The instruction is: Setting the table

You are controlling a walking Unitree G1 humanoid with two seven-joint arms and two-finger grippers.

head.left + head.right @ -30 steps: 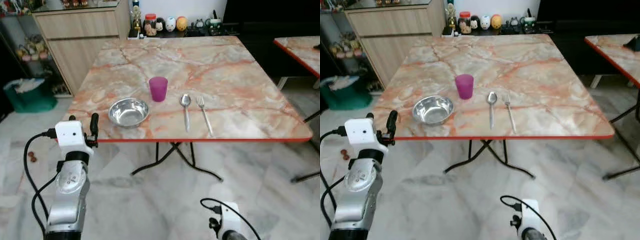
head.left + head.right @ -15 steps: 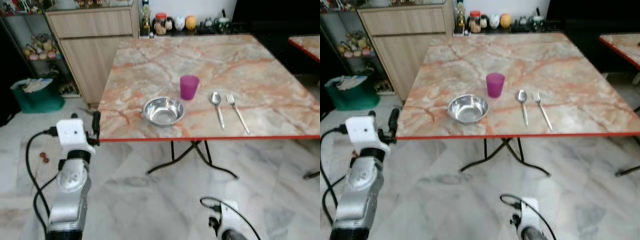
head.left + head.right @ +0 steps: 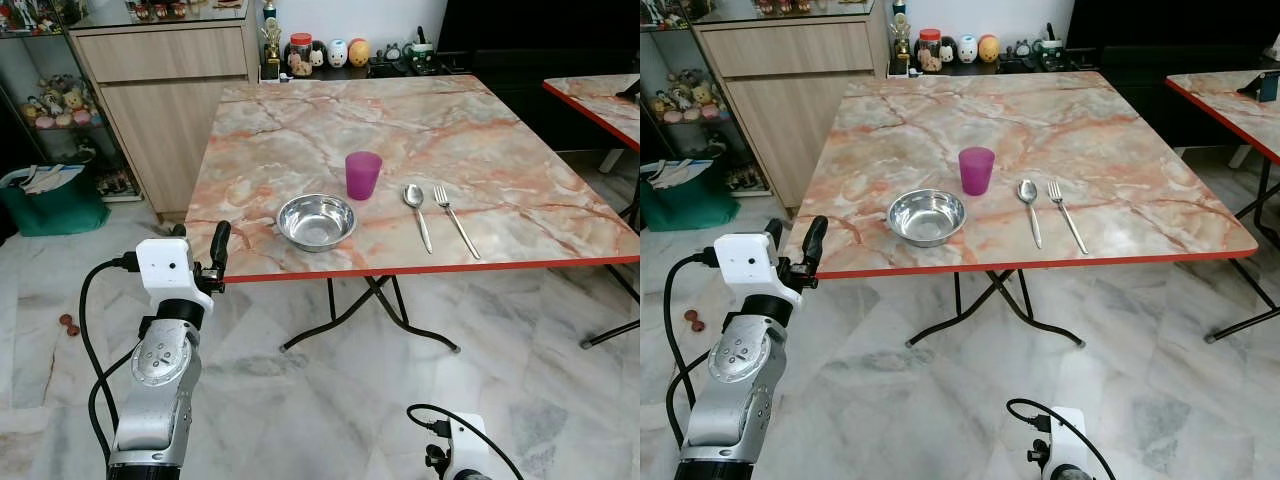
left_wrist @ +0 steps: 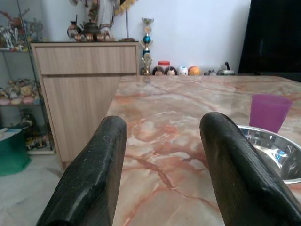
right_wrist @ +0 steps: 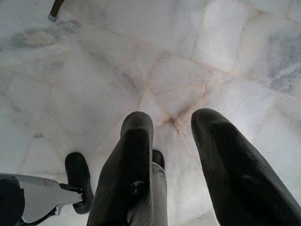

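Step in hand, by my judgement: the approach. The robot stands just short of the marble-topped table (image 3: pixel 480 130) and has laid hold of nothing.

Taking the steel bowl (image 3: pixel 316 220) as the reference point, the setting lies as follows. The bowl sits near the table's front edge. The purple cup (image 3: pixel 362 175) stands upright just behind it and a little toward the robot's right. The spoon (image 3: pixel 417 212) lies to the bowl's right, with the fork (image 3: pixel 455 220) beside it and further right again; both handles point toward the front edge. The four pieces are apart from one another.

The left gripper (image 3: pixel 205 262) is raised at the table's front left corner, short of the bowl and to its left, touching nothing. Its fingers (image 4: pixel 94 183) stand apart and empty, aimed across the tabletop with bowl and cup ahead.

The right gripper (image 5: pixel 181 174) hangs idle, pointing at the marble floor (image 3: pixel 330 400), fingers apart, empty.

Next move, as I judge it: carry the left gripper forward and rightward over the edge to the bowl's rim, keeping clear of the cup behind.
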